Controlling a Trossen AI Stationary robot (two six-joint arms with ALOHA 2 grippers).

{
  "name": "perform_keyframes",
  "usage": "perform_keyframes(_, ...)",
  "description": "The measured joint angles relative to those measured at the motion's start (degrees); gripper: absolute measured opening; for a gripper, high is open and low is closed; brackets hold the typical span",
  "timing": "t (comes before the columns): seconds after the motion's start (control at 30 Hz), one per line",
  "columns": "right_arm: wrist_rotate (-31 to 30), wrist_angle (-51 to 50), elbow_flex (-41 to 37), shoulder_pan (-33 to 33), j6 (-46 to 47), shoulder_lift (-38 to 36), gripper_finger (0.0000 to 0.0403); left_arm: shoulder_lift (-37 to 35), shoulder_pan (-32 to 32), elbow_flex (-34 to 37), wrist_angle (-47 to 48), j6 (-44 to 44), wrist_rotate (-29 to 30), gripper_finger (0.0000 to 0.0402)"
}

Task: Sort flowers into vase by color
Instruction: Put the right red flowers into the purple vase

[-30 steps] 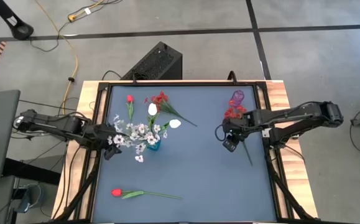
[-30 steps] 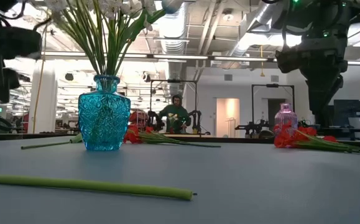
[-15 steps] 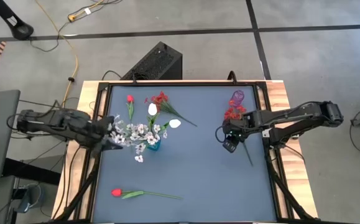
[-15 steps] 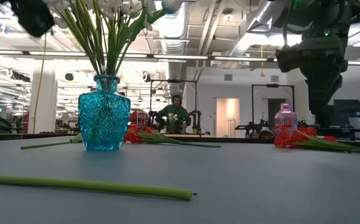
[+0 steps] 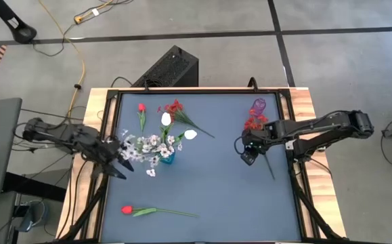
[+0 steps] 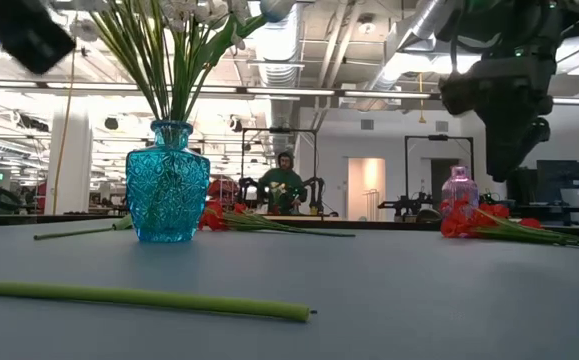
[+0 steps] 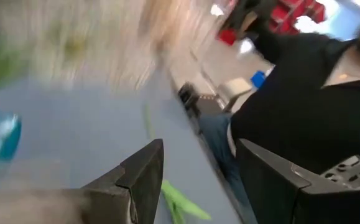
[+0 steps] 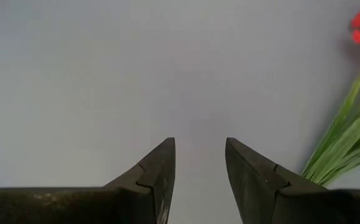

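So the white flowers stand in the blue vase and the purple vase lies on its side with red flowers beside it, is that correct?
Not quite. The purple vase stands upright; the low view shows this. The rest is correct: the white flowers stand in the blue vase, and red flowers lie on the table beside the purple one.

two dark, jointed arms with black, wedge-shaped fingers (image 8: pixel 155 171)

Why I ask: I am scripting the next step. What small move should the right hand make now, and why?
Probably shift the right hand sideways over the stems of the red flowers and lower onto them. It hangs open and empty above bare table, and those stems lie just beside it, near the purple vase. The left hand is moving, open by the blue vase.
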State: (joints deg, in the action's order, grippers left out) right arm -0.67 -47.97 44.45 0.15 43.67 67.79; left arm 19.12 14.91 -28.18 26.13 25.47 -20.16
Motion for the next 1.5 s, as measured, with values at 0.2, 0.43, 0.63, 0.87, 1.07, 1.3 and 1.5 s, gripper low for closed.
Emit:
perform_keyframes(0.2,-2.5,-2.4,0.0,-3.2,2.8,0.0,0.0166,0.0,4.4,5.0,-3.5,3.5,2.1,0.0190)
perform_keyframes(0.43,-2.7,-3.3,0.0,-6.7,1.4,0.0,0.0173,0.0,14.3,8.3,-14.4,1.9,6.6,0.0175)
perform_keyframes(0.63,-2.7,-3.2,0.0,-8.3,1.1,0.0,0.0198,0.0,24.0,11.0,-20.5,0.5,16.2,0.0156)
perform_keyframes(0.87,-4.0,-8.5,0.0,-9.4,5.0,0.0,0.0223,0.0,30.3,15.7,-25.9,1.9,23.7,0.0154)
perform_keyframes(1.07,-4.0,-10.1,-0.5,-9.1,7.3,0.0,0.0225,0.0,31.9,19.4,-30.5,2.0,26.3,0.0154)
perform_keyframes(1.3,-2.3,-11.3,-7.6,-8.5,10.4,0.1,0.0225,0.0,32.0,20.2,-31.5,-0.1,26.5,0.0154)
perform_keyframes(1.5,-2.1,-4.9,-11.3,-9.4,10.3,0.0,0.0225,0.0,32.0,20.2,-32.1,-0.9,24.6,0.0154)
